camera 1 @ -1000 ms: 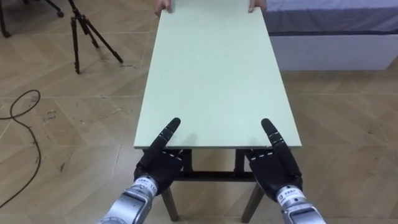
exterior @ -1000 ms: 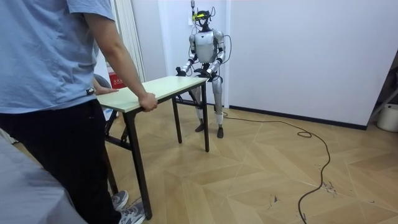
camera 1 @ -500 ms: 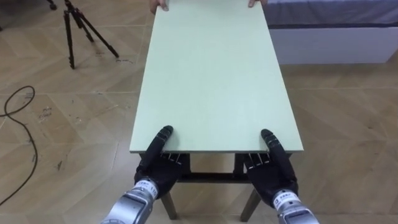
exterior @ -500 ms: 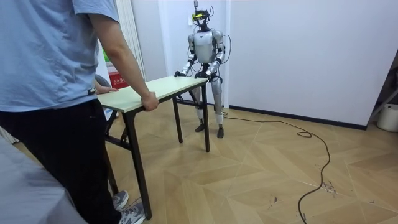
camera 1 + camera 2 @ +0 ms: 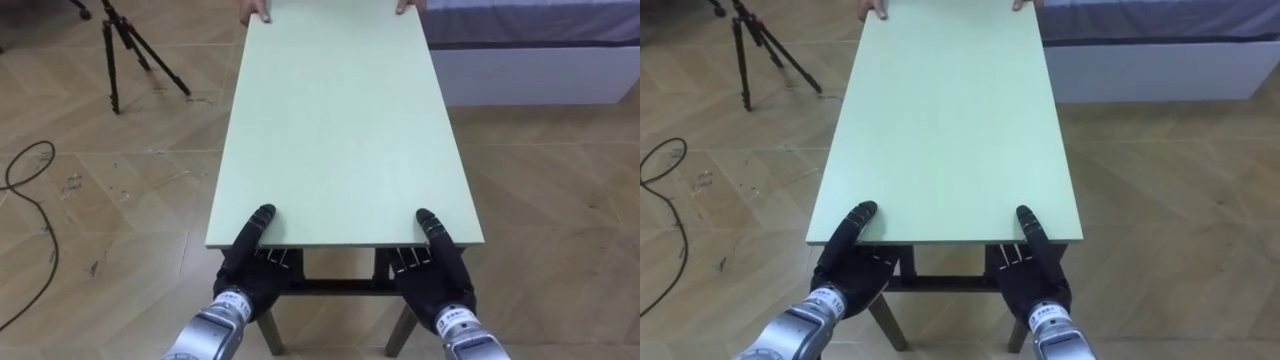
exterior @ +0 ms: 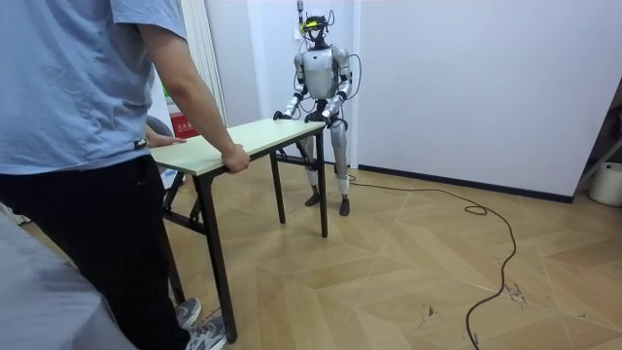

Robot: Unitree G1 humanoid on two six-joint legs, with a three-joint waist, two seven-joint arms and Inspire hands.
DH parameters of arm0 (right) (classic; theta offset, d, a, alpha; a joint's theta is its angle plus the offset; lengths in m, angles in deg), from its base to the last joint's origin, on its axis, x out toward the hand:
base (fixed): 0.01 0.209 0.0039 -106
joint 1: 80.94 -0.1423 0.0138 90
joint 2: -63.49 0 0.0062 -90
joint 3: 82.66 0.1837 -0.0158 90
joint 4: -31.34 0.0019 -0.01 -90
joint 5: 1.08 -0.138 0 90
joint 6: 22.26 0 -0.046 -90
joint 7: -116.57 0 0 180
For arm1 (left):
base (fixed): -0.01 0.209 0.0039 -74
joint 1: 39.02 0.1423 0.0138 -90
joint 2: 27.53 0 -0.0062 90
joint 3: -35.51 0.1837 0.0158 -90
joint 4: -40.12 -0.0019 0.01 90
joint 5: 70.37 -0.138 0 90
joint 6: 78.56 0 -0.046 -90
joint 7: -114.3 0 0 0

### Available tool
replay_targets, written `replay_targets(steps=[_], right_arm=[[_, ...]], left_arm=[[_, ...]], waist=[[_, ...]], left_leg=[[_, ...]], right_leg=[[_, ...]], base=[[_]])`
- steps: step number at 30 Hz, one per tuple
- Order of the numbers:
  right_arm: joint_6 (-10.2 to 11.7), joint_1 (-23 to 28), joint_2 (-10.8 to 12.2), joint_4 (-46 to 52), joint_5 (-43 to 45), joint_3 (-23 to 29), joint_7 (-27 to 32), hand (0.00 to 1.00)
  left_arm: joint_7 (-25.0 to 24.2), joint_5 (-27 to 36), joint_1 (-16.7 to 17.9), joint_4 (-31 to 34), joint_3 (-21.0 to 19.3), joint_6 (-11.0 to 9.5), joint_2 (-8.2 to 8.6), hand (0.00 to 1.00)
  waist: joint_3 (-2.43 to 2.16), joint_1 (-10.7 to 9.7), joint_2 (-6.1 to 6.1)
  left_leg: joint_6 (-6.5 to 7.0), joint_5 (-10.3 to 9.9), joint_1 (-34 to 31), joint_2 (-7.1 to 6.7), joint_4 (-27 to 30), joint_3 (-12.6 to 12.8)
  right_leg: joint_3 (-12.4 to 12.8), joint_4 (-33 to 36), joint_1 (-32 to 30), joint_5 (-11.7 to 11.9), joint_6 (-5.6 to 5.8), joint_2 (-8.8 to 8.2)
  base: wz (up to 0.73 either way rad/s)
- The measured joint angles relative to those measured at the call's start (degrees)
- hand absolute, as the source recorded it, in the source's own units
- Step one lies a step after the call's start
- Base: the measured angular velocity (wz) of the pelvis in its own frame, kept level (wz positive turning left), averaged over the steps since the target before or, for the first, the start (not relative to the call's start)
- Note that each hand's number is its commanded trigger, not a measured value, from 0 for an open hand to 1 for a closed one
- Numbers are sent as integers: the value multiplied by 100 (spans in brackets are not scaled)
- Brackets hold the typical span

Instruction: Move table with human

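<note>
Bench (image 5: 340,120) stands on the floor between the robot and a person (image 6: 78,146), long side running away from the robot. Left hand (image 5: 252,270) and right hand (image 5: 432,272) are at the near end: thumbs on top, fingers tucked under the edge, grasping it. The person's hands (image 5: 258,10) hold the far end and are cut off by the frame edge. A tripod (image 5: 125,50) stands well apart on the left, its top cut off. A bed (image 5: 530,60) is near the far right corner. Bench legs are mostly hidden under the top. Wood parquet floor (image 5: 560,200), with a white wall (image 6: 486,78) behind the robot.
</note>
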Motion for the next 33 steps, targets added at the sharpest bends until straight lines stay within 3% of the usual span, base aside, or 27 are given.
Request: replay_targets(steps=[7, 14, 21, 25, 30, 33], right_arm=[[15, -2, -6, 4, -18, -1, 4, 100], [2, 102, 1, 574, -12, -6, 97, 100], [16, 111, -24, 858, 83, -71, 95, 100], [44, 439, -8, 1294, 85, -203, 111, 100], [202, 594, -108, 1547, 84, -318, 118, 100], [205, 684, -147, 1632, 64, -322, 155, 100]], left_arm=[[1, -43, 14, 41, 0, 2, 0, 100], [60, -144, 346, 819, -17, -57, 26, 100], [91, -207, 453, 1118, -31, -169, 53, 100], [111, -213, 885, 1676, 7, -243, -12, 100], [104, -206, 1109, 1941, 143, -330, -32, 100], [93, -208, 1192, 2014, 247, -407, -57, 100]], waist=[[-3, 0, 3], [-13, -48, 11], [-46, -46, 22], [-46, -117, 23], [-46, -119, 23], [-51, -97, 58]], left_leg=[[0, 0, -29, 3, 10, -4], [0, 0, -140, 4, 22, -5], [0, 0, -126, 3, 17, -6], [0, 0, -137, 4, 9, -20], [0, 0, -107, 1, -1, -178], [2, 3, -22, 52, -6, -520]], right_leg=[[-55, 7, -20, 0, 0, -1], [-67, 15, -126, 1, 1, -2], [-80, 15, -119, 1, 1, -1], [-132, 15, -122, 1, 1, -1], [-134, 91, -121, 1, 1, 1], [-162, 487, -234, 1, 0, 12]], base=[[0], [0], [-1], [1], [2], [-7]])
